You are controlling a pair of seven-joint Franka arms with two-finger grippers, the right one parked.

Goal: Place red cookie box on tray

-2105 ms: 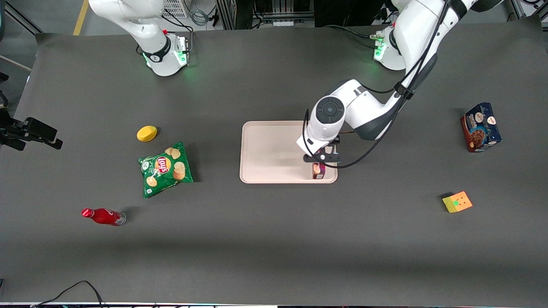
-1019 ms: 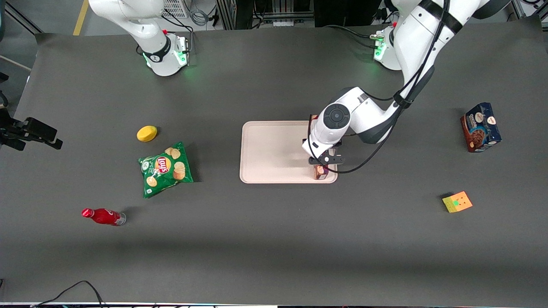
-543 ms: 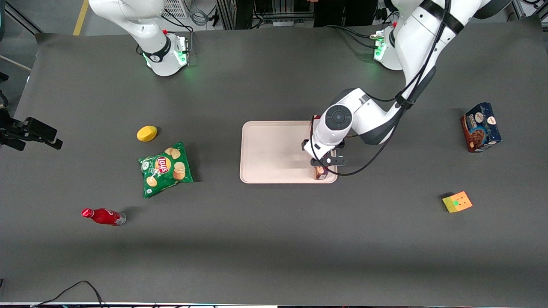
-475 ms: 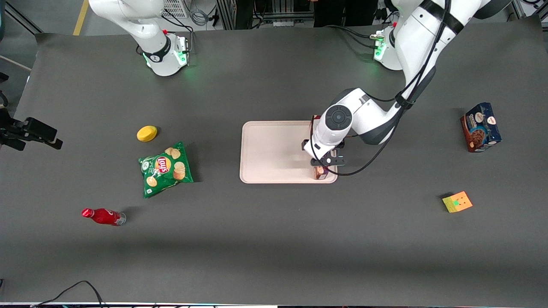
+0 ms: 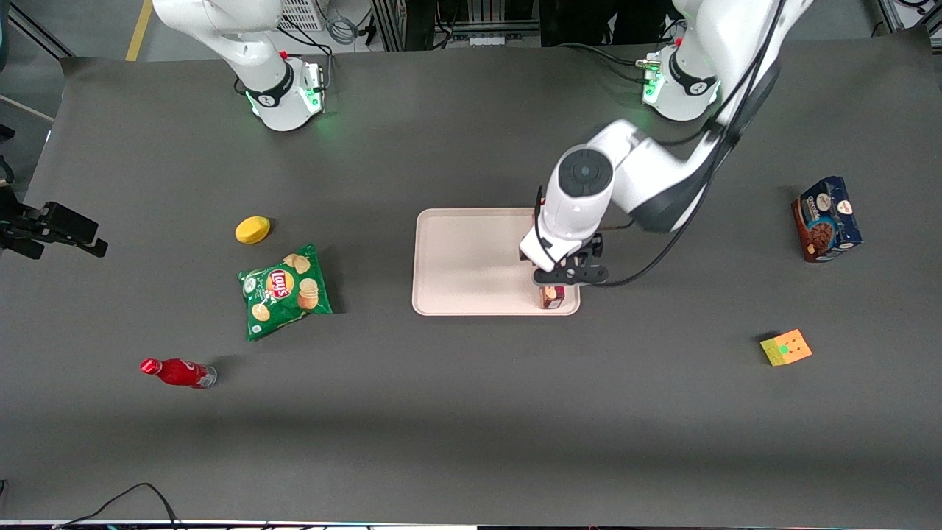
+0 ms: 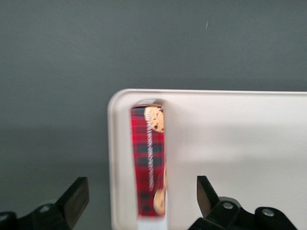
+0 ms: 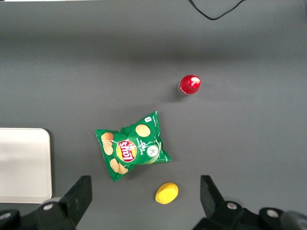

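The red cookie box (image 6: 148, 163), a long dark-red plaid carton with cookie pictures, lies flat on the pale beige tray (image 6: 230, 143), along the rim at the working arm's end. In the front view only its near end (image 5: 551, 296) shows under the arm, close to the tray's (image 5: 464, 258) near corner. My gripper (image 6: 141, 191) hovers above the box, open. One finger stands out on each side of the carton and neither touches it. The wrist (image 5: 570, 274) hides the rest of the box from the front.
Toward the working arm's end stand a blue-and-brown cookie box (image 5: 826, 218) and a yellow-orange cube (image 5: 785, 347). Toward the parked arm's end lie a green chips bag (image 5: 285, 290), a yellow round object (image 5: 252, 230) and a red bottle (image 5: 176, 372).
The working arm's wrist has risen over the tray's edge. The red cookie box has stayed where it lay on the tray.
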